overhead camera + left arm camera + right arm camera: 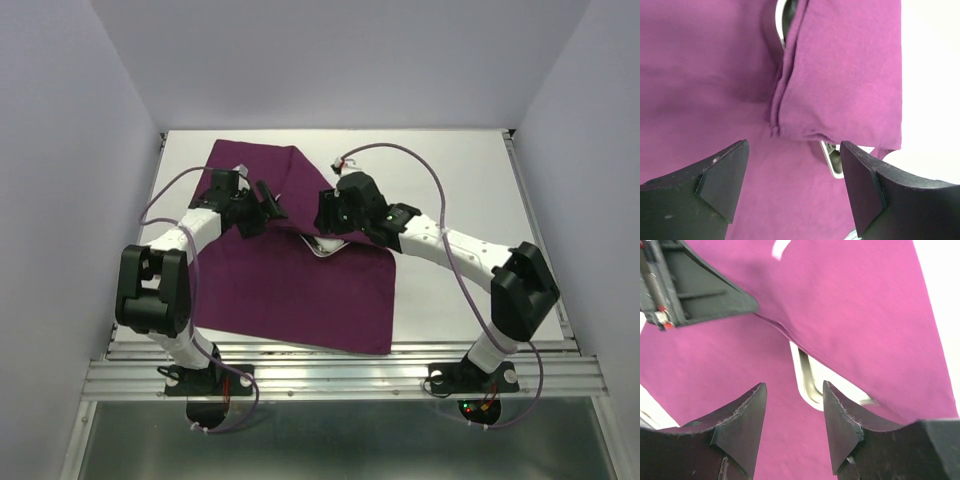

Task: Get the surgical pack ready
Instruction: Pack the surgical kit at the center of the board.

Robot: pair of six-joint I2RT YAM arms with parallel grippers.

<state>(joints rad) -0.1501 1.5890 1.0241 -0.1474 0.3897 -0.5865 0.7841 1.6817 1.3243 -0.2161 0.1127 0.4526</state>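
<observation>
Overhead: large deep-purple cloth drape (300,290) lies spread on the white table (450,170), its far portion folded over toward the middle. A corner of the small shiny rectangular steel tray (326,247) shows from under the fold, near the drape's centre. Left gripper (268,208) and right gripper (325,215) both hang over the fold line, close together, left one just left of the tray corner. Left wrist view: left gripper (794,150) released, jaws wide apart, nothing between them; below it the drape (700,75) with its folded flap (850,75) on the right, flap edge running up the middle. Steel tray (832,160) peeks out at the flap's lower edge; bare table (930,75) at far right. Right wrist view: right gripper (794,390) released, jaws parted and holding nothing, above the tray rim (807,382), which emerges from beneath the drape (855,315). The left gripper's finger (700,290) shows at upper left, over the cloth.
</observation>
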